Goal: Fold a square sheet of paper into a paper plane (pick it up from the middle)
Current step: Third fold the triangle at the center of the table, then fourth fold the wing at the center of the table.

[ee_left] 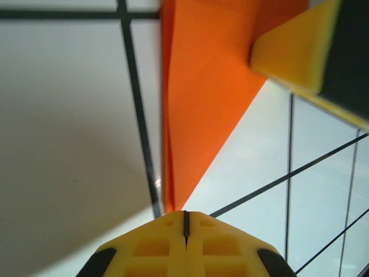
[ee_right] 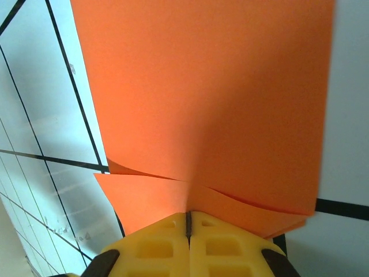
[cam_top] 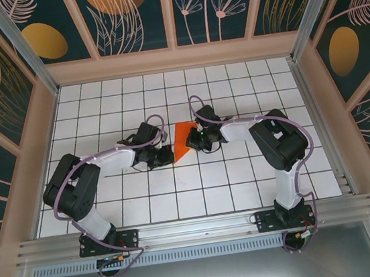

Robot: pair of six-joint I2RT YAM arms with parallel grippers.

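Orange-red paper sheet [cam_top: 181, 137] — already part-folded into a long wedge — lies at the middle of the gridded table [cam_top: 244, 178], its point toward 6 o'clock and its wide end toward 12. Nearest, at the wedge's 7 o'clock, the left gripper [ee_left: 185, 225] is clenched, with its fingertips meeting right at the paper's point. I cannot tell whether the tip is nipped between them or merely touched. Farther out, at the wedge's 3 o'clock, the right gripper [ee_right: 188, 222] is clamped on the wide end, and the stacked layers run into the seam between its fingers.

I judge the step in hand to be setting a lengthwise crease. To do it well, the right grip should anchor without tugging, since thin paper likely slides on smooth tile. The left fingertips should press flat and travel along the fold from point toward wide end — slowly, so the layers, which gape a little at the right grip, close up square rather than skew.
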